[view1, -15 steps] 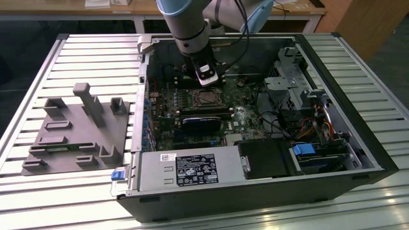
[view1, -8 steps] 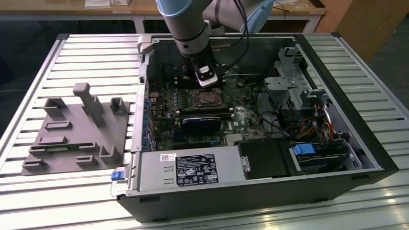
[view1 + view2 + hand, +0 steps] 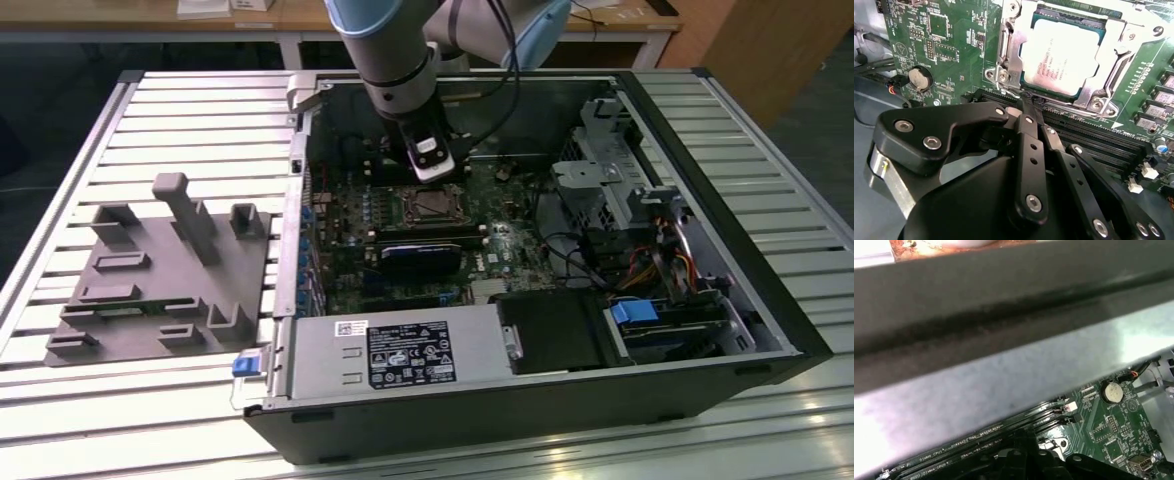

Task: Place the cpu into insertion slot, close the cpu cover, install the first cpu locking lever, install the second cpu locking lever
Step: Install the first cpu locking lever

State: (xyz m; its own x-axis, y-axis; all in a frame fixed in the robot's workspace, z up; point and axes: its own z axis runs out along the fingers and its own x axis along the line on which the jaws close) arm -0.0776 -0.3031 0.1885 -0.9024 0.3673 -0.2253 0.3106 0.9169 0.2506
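Observation:
The cpu (image 3: 1061, 55), silver-grey on top, lies flat in the insertion slot (image 3: 427, 205) on the green motherboard. The cpu cover (image 3: 1104, 85), a silvery frame, lies down over its edges. Thin wire locking levers run along two sides of the socket, one (image 3: 1002, 50) near the fingertips and the other (image 3: 1121, 62) across from it. My gripper (image 3: 1025, 102) has its black fingers (image 3: 1030, 145) pressed together, tips at the socket's near edge by the lever's end. They do not pinch the wire. In the exterior view the gripper (image 3: 435, 175) hangs just behind the socket.
The open computer case (image 3: 747, 300) walls in the board. A power supply (image 3: 387, 355) is at the front and a drive cage (image 3: 601, 180) with cables on the exterior view's right. Memory slots (image 3: 1099, 137) border the socket. A grey fixture (image 3: 160, 270) stands outside on the slatted table.

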